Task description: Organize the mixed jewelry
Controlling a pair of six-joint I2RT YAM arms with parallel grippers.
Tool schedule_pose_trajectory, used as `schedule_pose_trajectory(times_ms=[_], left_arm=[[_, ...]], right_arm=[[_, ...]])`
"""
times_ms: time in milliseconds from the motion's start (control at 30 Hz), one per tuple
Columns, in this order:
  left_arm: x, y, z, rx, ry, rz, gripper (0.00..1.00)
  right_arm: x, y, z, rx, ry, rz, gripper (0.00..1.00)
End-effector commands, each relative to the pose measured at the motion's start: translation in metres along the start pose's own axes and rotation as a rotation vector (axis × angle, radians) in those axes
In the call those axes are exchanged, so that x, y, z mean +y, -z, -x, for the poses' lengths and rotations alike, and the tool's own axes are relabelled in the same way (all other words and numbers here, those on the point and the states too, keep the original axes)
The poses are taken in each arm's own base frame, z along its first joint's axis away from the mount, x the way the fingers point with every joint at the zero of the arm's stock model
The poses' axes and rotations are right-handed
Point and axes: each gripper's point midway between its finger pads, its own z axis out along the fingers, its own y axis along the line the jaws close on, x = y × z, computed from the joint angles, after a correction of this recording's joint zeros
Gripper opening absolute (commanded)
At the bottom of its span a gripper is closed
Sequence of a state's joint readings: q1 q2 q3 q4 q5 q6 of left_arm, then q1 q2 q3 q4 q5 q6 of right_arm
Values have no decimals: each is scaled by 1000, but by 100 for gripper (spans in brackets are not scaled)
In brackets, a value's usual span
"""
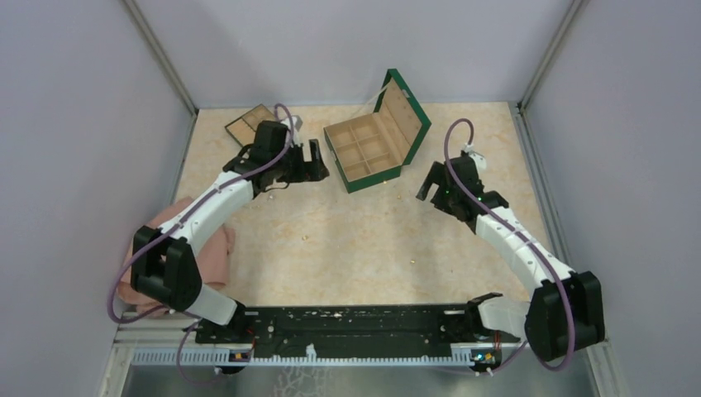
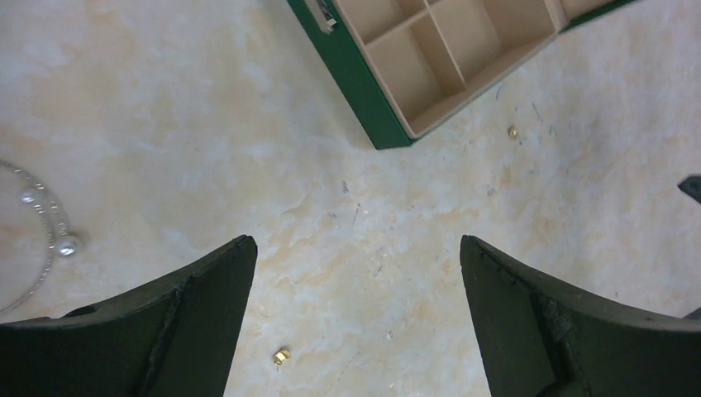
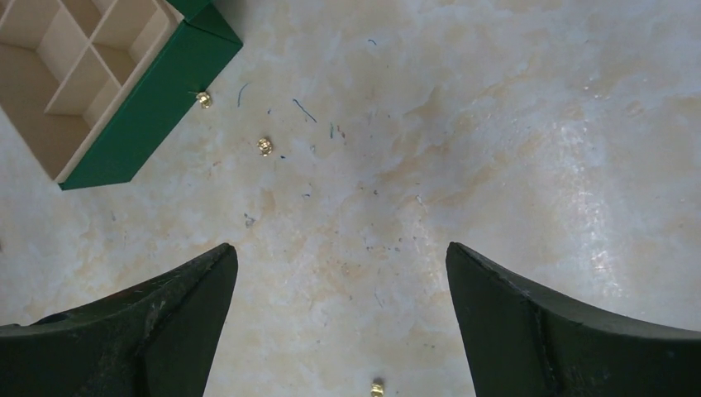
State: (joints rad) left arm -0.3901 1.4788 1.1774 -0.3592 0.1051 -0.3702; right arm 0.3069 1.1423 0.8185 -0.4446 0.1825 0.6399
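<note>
Left wrist: left fingers (image 2: 190, 322), right fingers (image 3: 174, 322) wide apart, empty; green box (image 2: 355, 83) corner near.

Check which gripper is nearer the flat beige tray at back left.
Left. The left gripper sits just right of the flat beige tray, between it and the green box; the right gripper is well off on the box's other side.

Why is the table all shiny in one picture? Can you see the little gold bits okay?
Right wrist view: light glares white off the table on the right. Left wrist view: a gold bit looks fairly sharp. Top view: gold bits are just tiny specks.
</note>
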Motion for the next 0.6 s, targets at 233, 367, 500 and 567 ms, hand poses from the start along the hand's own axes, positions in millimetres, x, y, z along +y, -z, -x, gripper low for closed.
schedule_pose_trajectory(times_ms=[233,367,500,567], left_arm=[[-36,-5,-44,134,-112,-99,99],[-27,3,-27,84,-122,-31,99],[-16,14,-18,46,-128,2,99],[-13,17,-17,39,-132,8,99]], right_arm=[[111,-28,-31,243,-148,215,90],[146,-45,-31,214,-204,145,89],[151,-73,-26,199,-318,8,87],[157,-84,-19,184,-347,-29,86]])
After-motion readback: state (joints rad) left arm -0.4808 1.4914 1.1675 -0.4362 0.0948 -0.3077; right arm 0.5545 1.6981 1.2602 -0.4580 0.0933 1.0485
